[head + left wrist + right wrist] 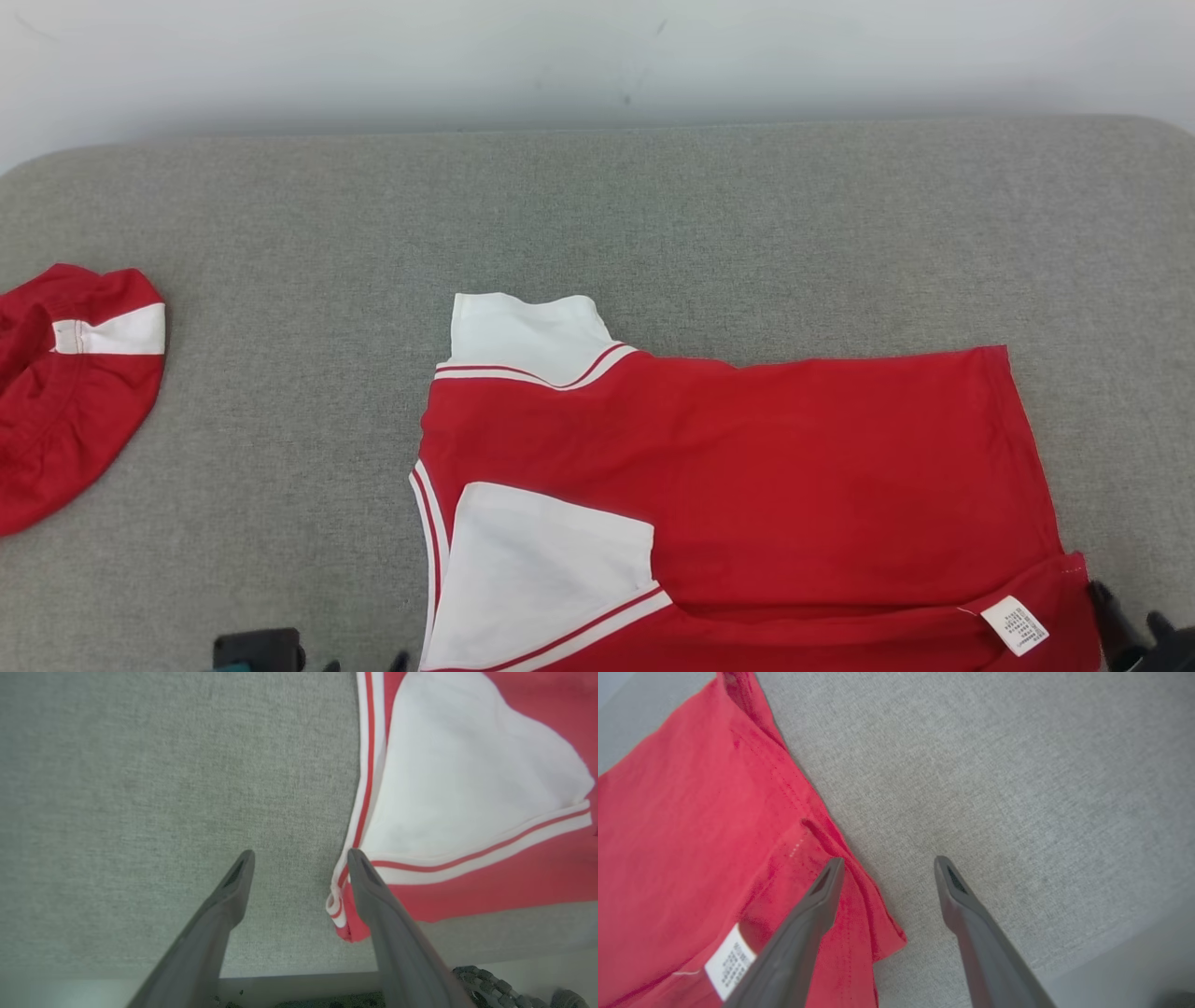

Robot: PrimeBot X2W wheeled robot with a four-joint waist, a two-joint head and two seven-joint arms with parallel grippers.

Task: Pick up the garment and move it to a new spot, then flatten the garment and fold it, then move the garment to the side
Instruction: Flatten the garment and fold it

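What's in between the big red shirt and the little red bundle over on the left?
Nothing. In the head view, only bare grey surface lies between the shirt and the bundle.

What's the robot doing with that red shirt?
It's folding it. The red and white shirt lies flat on the grey table, with its near edge turned over so the label shows. The left gripper is open at the shirt's near left corner, and the right gripper is open at the near right corner. Neither holds any cloth. Another red garment lies off to the left.
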